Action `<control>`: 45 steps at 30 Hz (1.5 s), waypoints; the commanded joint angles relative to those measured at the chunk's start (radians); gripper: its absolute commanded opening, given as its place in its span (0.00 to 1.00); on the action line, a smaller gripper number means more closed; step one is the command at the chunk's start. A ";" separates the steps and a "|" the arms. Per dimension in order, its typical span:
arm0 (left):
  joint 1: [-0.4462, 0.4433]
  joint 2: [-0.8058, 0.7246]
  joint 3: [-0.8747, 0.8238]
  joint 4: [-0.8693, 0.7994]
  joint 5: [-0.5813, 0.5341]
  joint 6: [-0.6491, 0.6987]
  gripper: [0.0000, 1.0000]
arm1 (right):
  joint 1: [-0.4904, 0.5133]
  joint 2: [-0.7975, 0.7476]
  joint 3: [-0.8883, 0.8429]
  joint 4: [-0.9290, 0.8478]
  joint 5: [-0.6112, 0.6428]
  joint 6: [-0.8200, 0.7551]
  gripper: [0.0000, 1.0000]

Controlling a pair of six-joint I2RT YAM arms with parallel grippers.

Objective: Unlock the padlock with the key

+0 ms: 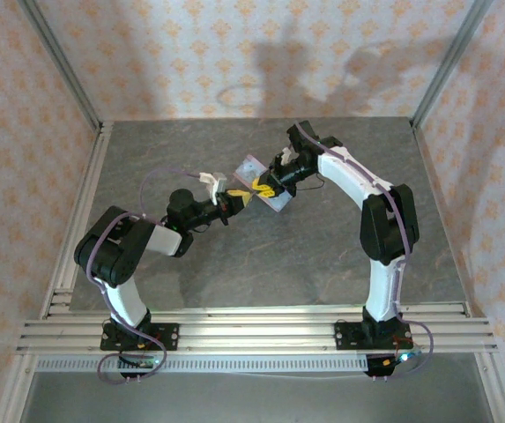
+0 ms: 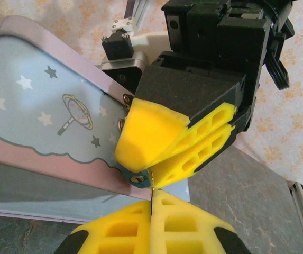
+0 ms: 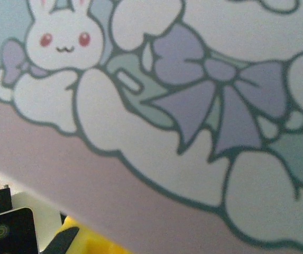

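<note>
The small teal padlock [image 2: 134, 178] hangs at the tin's clasp, its keyhole facing the left wrist camera. My right gripper [image 2: 150, 170] is shut on it from above, and its yellow fingers [image 2: 146, 132] cover most of the lock. My left gripper [image 2: 152, 197] is shut on the thin pale key [image 2: 152, 184]. Only a sliver of the key's blade pokes up between the pads. The blade's tip stands just right of the keyhole, at the padlock's edge. In the top view both grippers [image 1: 234, 198] [image 1: 266, 188] meet at the tin's near edge.
The pastel cartoon tin box [image 1: 250, 167] [image 2: 35, 116] lies mid-table between the arms. Its printed lid [image 3: 193, 79] sits very close to the right wrist camera. The grey table [image 1: 323, 256] is bordered by aluminium rails and patterned walls.
</note>
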 commanded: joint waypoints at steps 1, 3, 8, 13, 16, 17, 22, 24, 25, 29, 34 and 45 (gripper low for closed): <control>-0.006 0.011 0.024 0.053 -0.004 0.000 0.00 | -0.012 0.016 0.013 -0.029 0.006 -0.019 0.00; -0.006 0.016 0.022 0.053 -0.008 0.002 0.00 | -0.012 0.015 0.013 -0.031 0.004 -0.019 0.00; -0.006 0.014 0.012 0.054 -0.012 0.005 0.00 | -0.011 0.016 0.013 -0.033 0.005 -0.023 0.00; -0.005 -0.006 -0.015 0.050 -0.023 0.014 0.00 | -0.013 0.017 0.013 -0.032 0.007 -0.023 0.00; -0.005 -0.010 -0.027 0.051 -0.025 0.017 0.00 | -0.012 0.015 0.012 -0.031 0.006 -0.024 0.00; -0.005 -0.009 -0.028 0.051 -0.026 0.018 0.00 | -0.013 0.015 0.009 -0.030 0.006 -0.024 0.00; -0.005 -0.008 -0.025 0.052 -0.029 0.019 0.00 | -0.012 0.011 0.006 -0.031 0.006 -0.023 0.00; -0.004 -0.008 -0.018 0.051 -0.032 0.019 0.00 | -0.012 0.011 0.004 -0.030 0.005 -0.023 0.00; -0.005 -0.006 -0.015 0.051 -0.033 0.019 0.00 | -0.012 0.009 0.003 -0.029 0.005 -0.023 0.00; -0.005 0.003 0.001 0.048 -0.037 0.019 0.00 | -0.012 0.008 0.002 -0.027 0.005 -0.020 0.00; -0.004 0.012 0.009 0.048 -0.042 0.019 0.00 | -0.011 0.007 0.000 -0.027 0.003 -0.019 0.00; -0.005 0.033 0.033 0.050 -0.037 0.017 0.00 | -0.013 0.010 -0.004 -0.013 -0.002 -0.008 0.00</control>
